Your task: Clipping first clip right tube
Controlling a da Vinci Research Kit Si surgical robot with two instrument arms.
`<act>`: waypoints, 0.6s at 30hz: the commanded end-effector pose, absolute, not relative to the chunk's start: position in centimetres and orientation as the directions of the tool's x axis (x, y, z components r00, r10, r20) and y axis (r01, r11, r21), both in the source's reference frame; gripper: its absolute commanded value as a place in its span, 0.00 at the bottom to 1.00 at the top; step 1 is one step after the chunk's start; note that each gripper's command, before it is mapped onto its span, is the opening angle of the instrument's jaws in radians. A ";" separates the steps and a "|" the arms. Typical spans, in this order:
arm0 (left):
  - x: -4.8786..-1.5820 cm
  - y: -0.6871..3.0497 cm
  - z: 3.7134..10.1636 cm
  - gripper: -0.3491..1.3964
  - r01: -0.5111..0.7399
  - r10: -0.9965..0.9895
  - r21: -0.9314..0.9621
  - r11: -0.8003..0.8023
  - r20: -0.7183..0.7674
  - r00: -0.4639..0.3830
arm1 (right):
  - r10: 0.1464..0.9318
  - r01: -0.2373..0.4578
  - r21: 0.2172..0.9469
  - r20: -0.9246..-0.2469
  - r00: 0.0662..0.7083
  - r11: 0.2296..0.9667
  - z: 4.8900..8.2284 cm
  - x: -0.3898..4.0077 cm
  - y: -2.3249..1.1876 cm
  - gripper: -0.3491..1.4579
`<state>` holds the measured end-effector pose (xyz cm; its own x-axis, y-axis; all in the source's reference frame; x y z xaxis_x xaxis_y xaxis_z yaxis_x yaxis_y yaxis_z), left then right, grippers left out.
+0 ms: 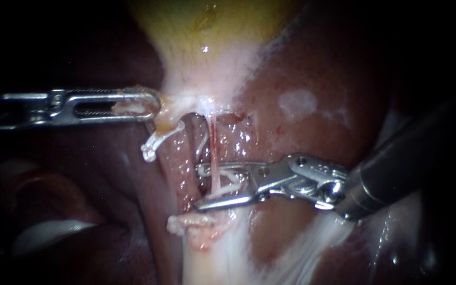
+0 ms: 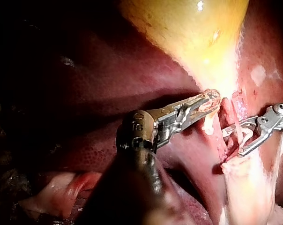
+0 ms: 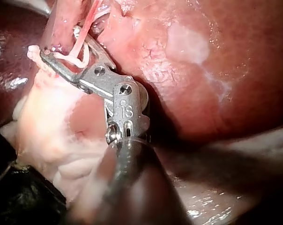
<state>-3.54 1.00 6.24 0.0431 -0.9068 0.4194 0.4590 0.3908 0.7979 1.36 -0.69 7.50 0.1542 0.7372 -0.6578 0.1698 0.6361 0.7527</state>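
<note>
While the left instrument (image 1: 153, 105) clamps the gallbladder (image 1: 207, 37) edge taut, the right instrument (image 1: 201, 187), open astride the thin tube (image 1: 213, 141), should close squarely, catching no liver (image 1: 291, 142).

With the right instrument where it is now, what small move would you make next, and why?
Probably close the tool of the right instrument: it stands open astride the thin tube, while the left instrument grips tissue above it.
</note>
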 end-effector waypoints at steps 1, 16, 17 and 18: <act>-3.54 1.00 6.25 0.00 0.459 -0.907 0.798 0.391 0.419 0.043 | 0.751 0.183 0.762 -0.646 0.137 0.622 7.46 1.35 -0.67 0.45; -3.53 1.01 6.26 0.00 0.458 -0.907 0.798 0.392 0.420 0.044 | 0.824 0.262 0.820 -0.552 0.126 0.509 7.22 1.37 -0.78 0.42; -3.53 1.01 6.26 0.00 0.458 -0.907 0.798 0.392 0.420 0.044 | 0.827 0.262 0.823 -0.547 0.128 0.504 7.22 1.37 -0.78 0.42; -3.53 1.01 6.26 0.00 0.458 -0.907 0.798 0.392 0.420 0.044 | 0.827 0.263 0.823 -0.547 0.128 0.504 7.22 1.37 -0.78 0.41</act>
<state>-3.53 1.01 6.26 0.0435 -0.9066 0.4197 0.4587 0.3913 0.7978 1.36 -0.78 7.21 0.1286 0.8281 -0.5457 0.2632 0.5020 0.8238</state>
